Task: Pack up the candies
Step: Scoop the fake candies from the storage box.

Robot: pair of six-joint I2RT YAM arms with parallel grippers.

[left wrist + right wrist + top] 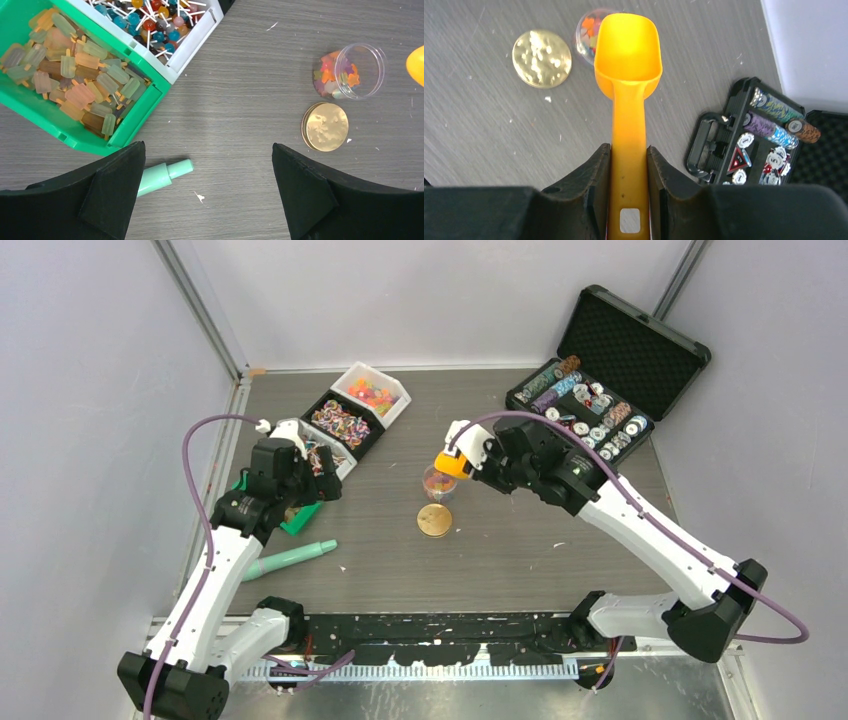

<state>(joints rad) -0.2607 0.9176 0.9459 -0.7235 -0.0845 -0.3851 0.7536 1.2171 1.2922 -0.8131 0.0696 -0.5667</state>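
Bare table (500, 560) lies open beside the gold disc (434, 520) — bins (400, 400) crowd the left, the black case (630, 350) the far right, the right gripper (628, 155)'s scoop (628, 55) overhangs the clear jar (436, 486).

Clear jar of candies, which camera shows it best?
Left wrist: the clear jar is unobstructed, candies visible inside. Right wrist: the orange scoop hides most of it. Top external: small, overlapped by the scoop.

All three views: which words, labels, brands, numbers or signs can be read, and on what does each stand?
No text reads clearly in any view.
Poker chips in the black case: face prints too small to read.
Red-edged triangle in the case: its mark is blurred.
Gold disc and orange scoop: no lettering visible.
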